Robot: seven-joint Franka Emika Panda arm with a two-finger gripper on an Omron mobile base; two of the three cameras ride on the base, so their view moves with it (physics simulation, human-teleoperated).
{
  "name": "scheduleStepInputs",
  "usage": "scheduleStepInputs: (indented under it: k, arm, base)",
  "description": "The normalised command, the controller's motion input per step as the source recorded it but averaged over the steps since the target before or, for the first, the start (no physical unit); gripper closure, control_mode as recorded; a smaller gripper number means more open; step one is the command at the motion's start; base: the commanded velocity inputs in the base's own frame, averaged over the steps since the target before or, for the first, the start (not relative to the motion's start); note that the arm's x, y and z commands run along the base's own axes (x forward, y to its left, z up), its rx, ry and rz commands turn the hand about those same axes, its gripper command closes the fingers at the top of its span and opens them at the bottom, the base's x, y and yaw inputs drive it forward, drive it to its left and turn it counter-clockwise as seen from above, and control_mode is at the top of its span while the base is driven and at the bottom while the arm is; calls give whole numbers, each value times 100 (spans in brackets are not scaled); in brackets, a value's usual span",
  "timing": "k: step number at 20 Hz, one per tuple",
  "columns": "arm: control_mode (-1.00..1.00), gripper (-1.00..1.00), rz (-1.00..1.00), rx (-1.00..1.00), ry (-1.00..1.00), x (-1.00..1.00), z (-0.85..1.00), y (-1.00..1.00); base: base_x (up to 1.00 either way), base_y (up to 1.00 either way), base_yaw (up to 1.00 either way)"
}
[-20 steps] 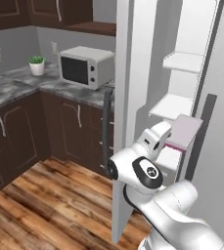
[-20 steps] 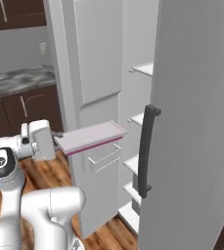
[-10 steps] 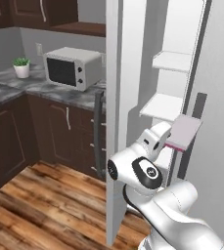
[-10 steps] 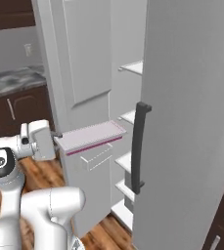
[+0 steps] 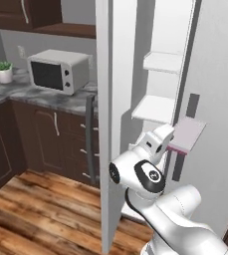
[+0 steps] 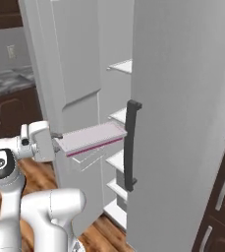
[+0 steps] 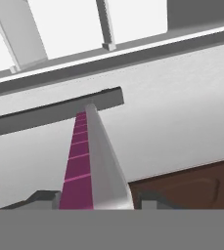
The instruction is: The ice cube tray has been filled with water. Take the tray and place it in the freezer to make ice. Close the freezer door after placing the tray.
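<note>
One ice cube tray (image 6: 92, 138) sits clamped in the gripper (image 6: 55, 142), and the robot has turned to the right, so the tray's far end now nearly touches the right door's dark handle (image 6: 129, 145), with the open freezer (image 6: 115, 115) at twelve o'clock.

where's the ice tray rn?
In the hand, the ice cube tray is level in front of the open freezer, its far end by the right door's handle.

freezer door (image 5: 105, 99) top cropped, tool (image 6: 57, 142) fingertips hidden
</note>
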Motion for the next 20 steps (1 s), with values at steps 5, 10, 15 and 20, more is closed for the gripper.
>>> scheduleStepInputs:
  k: [5,10,15,20]
  arm:
    - [100,100,0,0,0,0,0,0]
    - [100,100,0,0,0,0,0,0]
    - [100,100,0,0,0,0,0,0]
    - [100,100,0,0,0,0,0,0]
  base:
    - [34,0,-21]
    - [43,0,-19]
    - [29,0,-14]
    - [0,0,-12]
